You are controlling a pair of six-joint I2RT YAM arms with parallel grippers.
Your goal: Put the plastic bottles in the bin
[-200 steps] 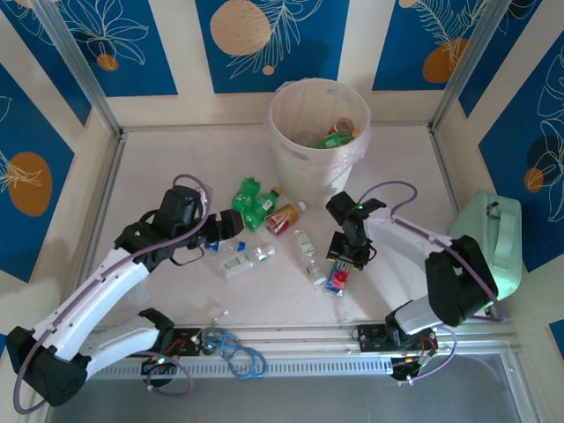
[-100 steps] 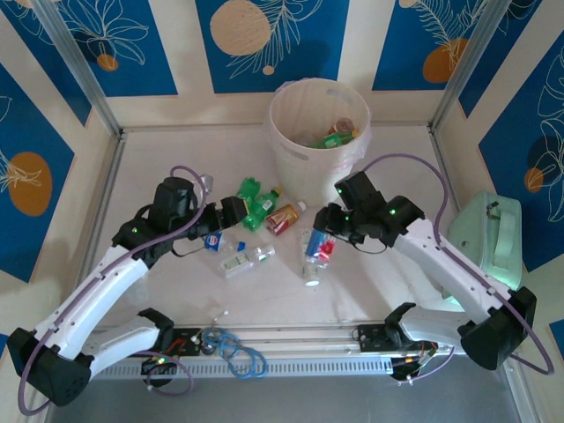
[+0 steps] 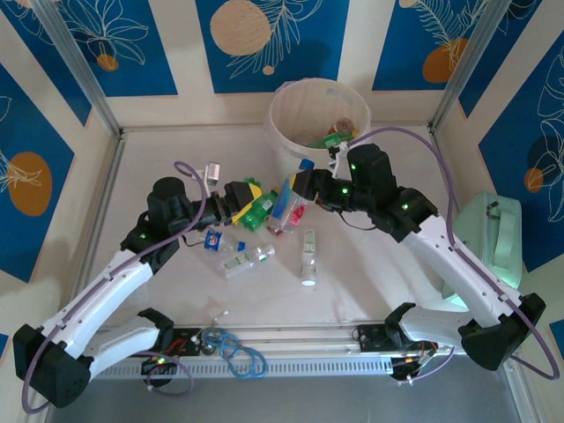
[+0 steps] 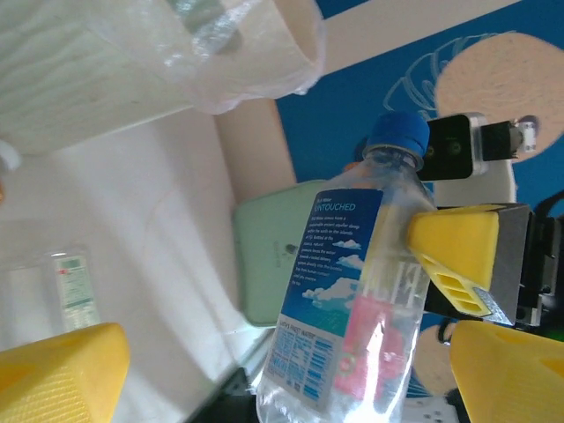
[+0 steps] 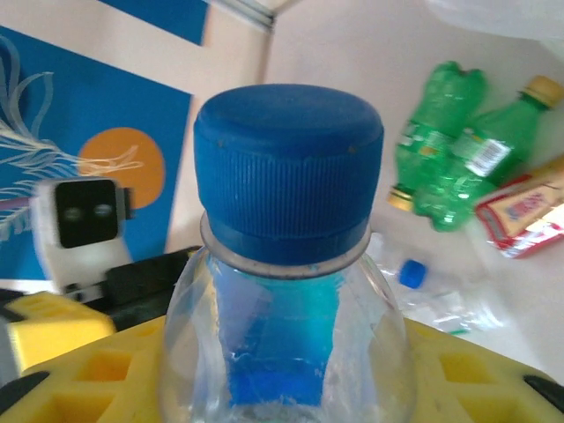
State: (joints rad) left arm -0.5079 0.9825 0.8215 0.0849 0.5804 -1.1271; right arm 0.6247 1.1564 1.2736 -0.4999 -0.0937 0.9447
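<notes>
Plastic bottles (image 3: 245,258) lie scattered mid-table, near the bin (image 3: 291,145). From above, the right gripper (image 3: 296,187) is clamped on a clear bottle (image 3: 284,210) close by the bin's near side. The left gripper (image 3: 240,201) is spread wide and empty, beside the green bottles (image 3: 257,211).

Left wrist: the clear bottle (image 4: 339,291) is pinched by the right gripper's yellow fingers (image 4: 454,256).

Right wrist: its blue cap (image 5: 289,163) is up close.

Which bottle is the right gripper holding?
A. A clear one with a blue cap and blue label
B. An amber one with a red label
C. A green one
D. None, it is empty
A: the right gripper is shut on the clear blue-capped bottle, lifted off the table beside the bin, while the green bottles lie on the table.
</notes>
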